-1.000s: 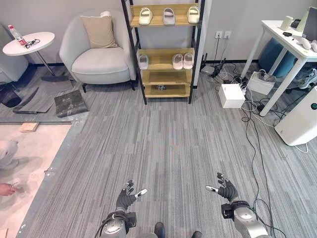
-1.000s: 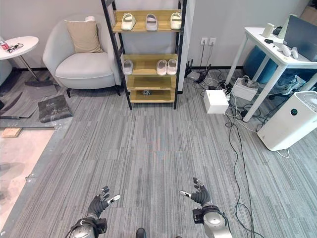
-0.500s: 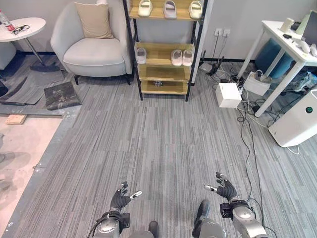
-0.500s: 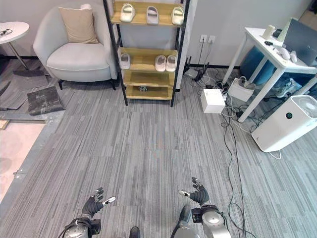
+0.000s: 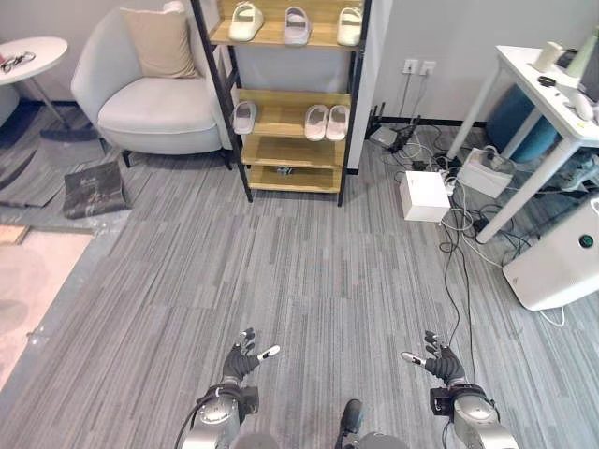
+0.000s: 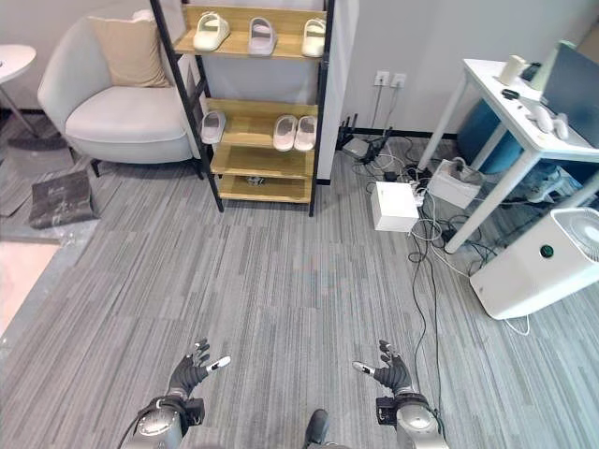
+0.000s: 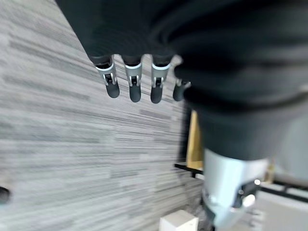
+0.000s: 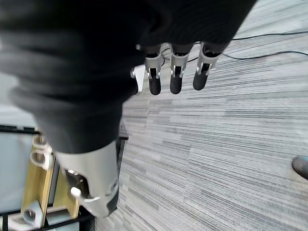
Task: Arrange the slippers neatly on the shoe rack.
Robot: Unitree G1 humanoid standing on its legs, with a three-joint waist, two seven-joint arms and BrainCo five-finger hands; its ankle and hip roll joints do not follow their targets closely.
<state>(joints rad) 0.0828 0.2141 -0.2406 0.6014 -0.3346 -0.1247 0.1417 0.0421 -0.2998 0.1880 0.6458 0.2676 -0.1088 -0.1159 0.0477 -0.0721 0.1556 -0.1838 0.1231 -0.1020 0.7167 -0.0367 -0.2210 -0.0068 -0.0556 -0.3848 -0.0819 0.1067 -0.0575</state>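
We see the left hand (image 5: 241, 356) and right hand (image 5: 441, 361) with fingers spread, empty, above the grey carpet (image 5: 309, 271). The slippers (image 5: 325, 122) sit on the shoe rack (image 5: 288, 94), well apart from both hands.

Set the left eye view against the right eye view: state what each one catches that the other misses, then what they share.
Left eye view's extra: glasses lying on the round side table. Right eye view's extra: the air purifier's round fan grille on top. Shared: the shoe rack with slippers on two shelves, the armchair, and the left hand and right hand, both open over grey carpet.
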